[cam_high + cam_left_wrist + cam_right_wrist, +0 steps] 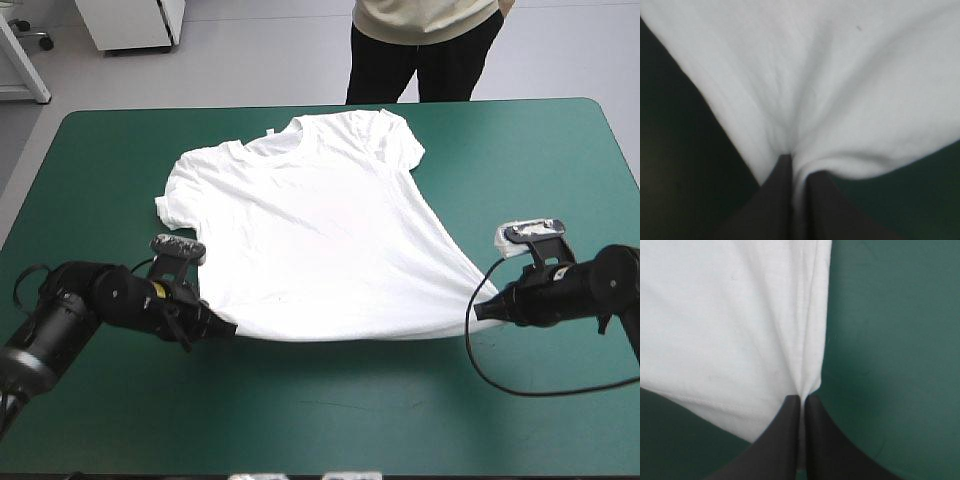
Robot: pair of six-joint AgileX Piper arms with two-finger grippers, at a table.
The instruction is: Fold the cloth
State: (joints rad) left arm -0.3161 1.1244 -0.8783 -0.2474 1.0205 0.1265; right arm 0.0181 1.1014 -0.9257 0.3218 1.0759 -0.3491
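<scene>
White short-sleeved T-shirt (310, 240) spread over the middle of the teal-green tabletop (330, 420), collar (268, 140) toward the tabletop's far edge, hem (350, 337) held up toward its near edge. One sleeve (185, 190) laid out toward the tabletop's left edge, its end a little rumpled; the other sleeve (398, 140) bunched beside the collar, nearer the far edge. Cloth mostly smooth, with shallow creases fanning from both hem corners. Hem corner on the tabletop's right side drawn out to a point, leaving the hem wider than the shoulders. Left jaws closed on the hem corner toward the tabletop's near-left, low over the tabletop, black fingers (772, 205) all but meeting with a pinch of white fabric between. Right jaws likewise clamped on the stretched corner toward the tabletop's right edge, fingers (827, 440) nearly touching, a thin fold of cloth running up between them and the stitched seam (705, 402) of the hem showing alongside. Tiny dark speck (858, 27) on the fabric ahead of the left jaws
</scene>
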